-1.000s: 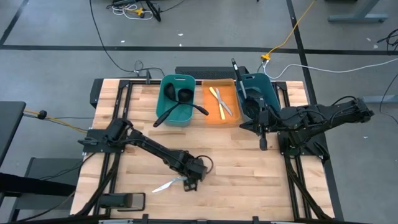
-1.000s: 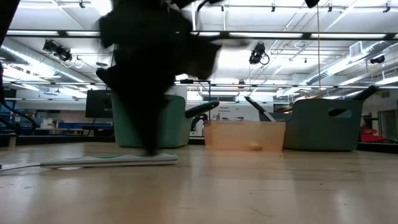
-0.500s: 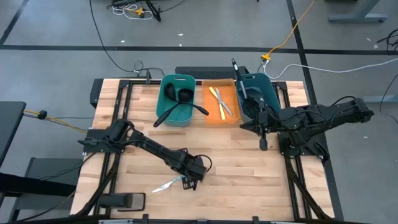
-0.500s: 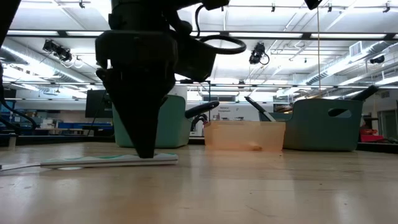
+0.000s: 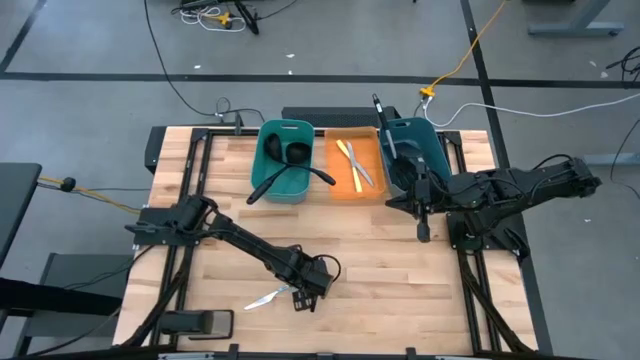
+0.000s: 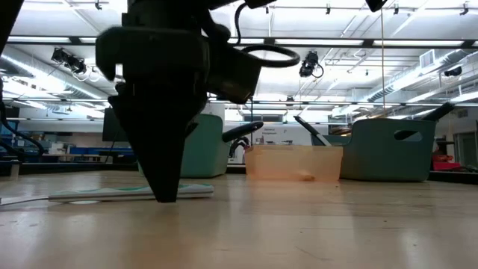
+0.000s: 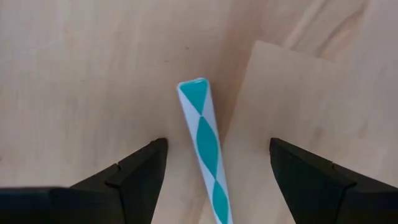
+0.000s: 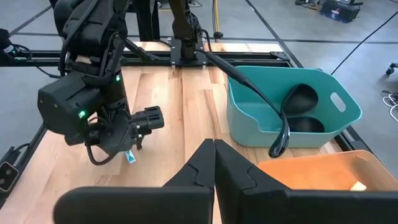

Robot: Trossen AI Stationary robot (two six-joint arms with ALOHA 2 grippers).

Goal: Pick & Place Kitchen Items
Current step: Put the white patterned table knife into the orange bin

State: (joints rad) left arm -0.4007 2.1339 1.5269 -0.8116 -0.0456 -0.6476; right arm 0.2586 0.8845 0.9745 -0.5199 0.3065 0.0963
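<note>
Between the earlier frames and this one, your left gripper (image 5: 307, 292) is moving a little toward the front edge of the table (image 5: 390, 280) and lowering over the knife (image 5: 268, 296), which is lying flat near the front edge, left of the middle, where it lay before. Its fingers (image 7: 140, 174) are standing wide apart with the knife's teal-and-white handle (image 7: 205, 140) running between them, nearer the middle than either tip, and touching neither. The low view is showing the fingertips down at the table, level with the knife.

You are lining up a grasp. To do it well, you are keeping the handle centred between the fingers, bringing the tips right down to the wood, and closing across the handle, not the blade; a thin flat thing is likely to slip out if the tips are riding high.

Your right gripper (image 8: 214, 163) is waiting, fingers pressed together and holding nothing, above the right half of the table just in front of the right bin (image 5: 430, 150).

Counted from above:
- two teal bins, left bin (image 5: 270, 170) and right one, at the back edge;
- one orange tray (image 5: 340, 185) between them;
- two pale knives (image 5: 352, 160) lying crossed in the tray;
- two ladles in the left bin;
- at least one black utensil in the right bin, the rest hidden;
- one knife on the table.
</note>
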